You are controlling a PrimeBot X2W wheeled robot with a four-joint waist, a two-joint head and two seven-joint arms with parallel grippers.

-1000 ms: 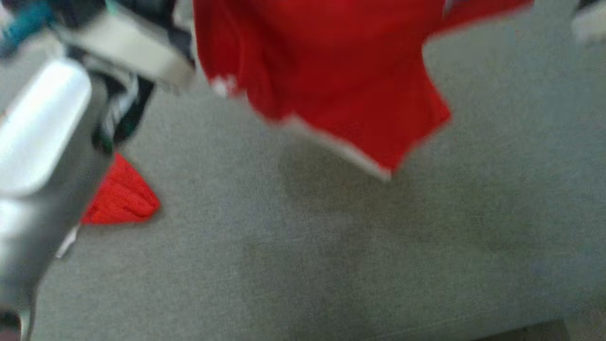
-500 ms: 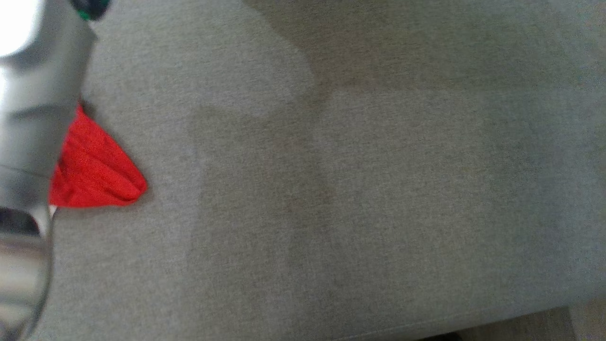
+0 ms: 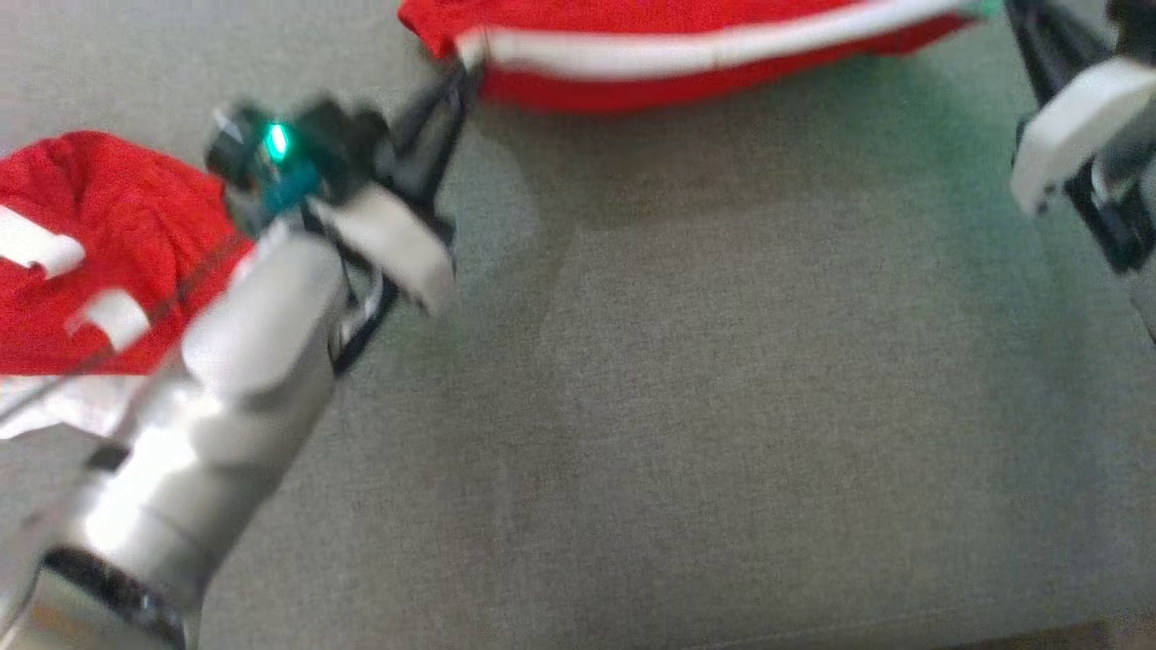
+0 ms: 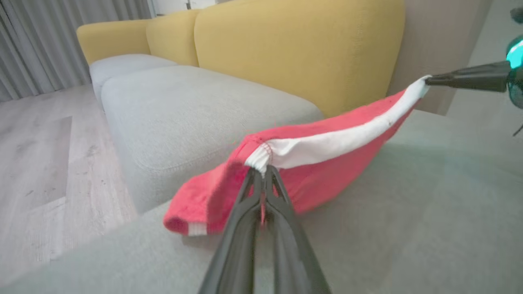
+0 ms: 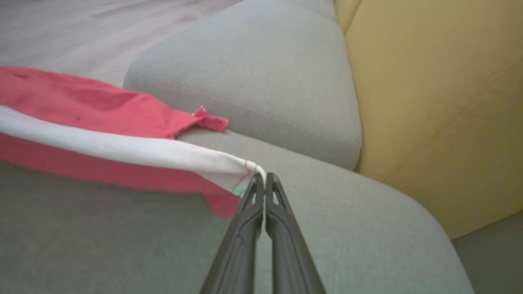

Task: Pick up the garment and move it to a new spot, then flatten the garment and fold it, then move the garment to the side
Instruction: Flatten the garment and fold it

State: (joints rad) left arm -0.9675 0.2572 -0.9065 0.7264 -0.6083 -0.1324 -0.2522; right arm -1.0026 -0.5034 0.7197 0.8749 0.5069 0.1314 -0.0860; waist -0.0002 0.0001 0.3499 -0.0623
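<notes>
The garment [image 3: 668,23] is red with a white hem band. It hangs stretched between my two grippers, low over the grey cushion [image 3: 722,406]. My left gripper [image 3: 468,63] is shut on one end of the white hem [image 4: 322,147], and its own view shows that grip [image 4: 262,170]. The right gripper [image 3: 1004,11] pinches the other end, shut on the hem corner [image 5: 264,177]. Red cloth [image 5: 94,104] sags behind the band, and a sleeve end [image 4: 188,222] rests on the cushion.
Another heap of red cloth with white strips [image 3: 81,244] lies on the cushion at the left, partly behind my left forearm [image 3: 226,388]. A yellow sofa back [image 4: 298,49] rises behind grey seat cushions [image 4: 184,110]. Wooden floor [image 4: 36,163] lies beyond the cushion's edge.
The head camera has swung, so the whole picture has shifted. A second ago the garment hung down loosely; now its white hem is pulled taut between both grippers.
</notes>
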